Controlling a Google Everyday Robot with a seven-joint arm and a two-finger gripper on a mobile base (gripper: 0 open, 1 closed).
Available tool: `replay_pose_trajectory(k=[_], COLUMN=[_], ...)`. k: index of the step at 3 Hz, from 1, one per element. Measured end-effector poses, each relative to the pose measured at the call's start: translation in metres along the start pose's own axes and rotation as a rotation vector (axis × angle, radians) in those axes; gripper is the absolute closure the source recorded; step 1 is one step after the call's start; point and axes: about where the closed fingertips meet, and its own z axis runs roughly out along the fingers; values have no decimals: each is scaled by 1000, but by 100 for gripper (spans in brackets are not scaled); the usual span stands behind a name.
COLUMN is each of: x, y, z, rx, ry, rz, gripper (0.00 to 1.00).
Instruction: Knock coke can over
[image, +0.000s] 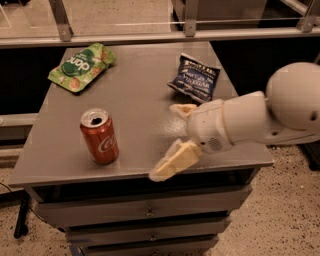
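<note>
The coke can (99, 136), red with white script and a silver top, stands upright near the front left of the grey table (140, 90). My gripper (171, 140) reaches in from the right on a white arm, over the table's front middle, to the right of the can and apart from it. Its two cream fingers (172, 161) are spread apart with nothing between them.
A green snack bag (80, 66) lies at the back left of the table. A dark blue chip bag (194, 78) lies at the back right. Drawers (145, 212) sit under the tabletop. A rail with glass panels runs behind the table.
</note>
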Motion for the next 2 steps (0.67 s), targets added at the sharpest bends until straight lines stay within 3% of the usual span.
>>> replay_pose_trajectory(k=[2], x=[-98], y=[27], z=[81], rx=[-92], ry=[-412], rz=[90], gripper=[0])
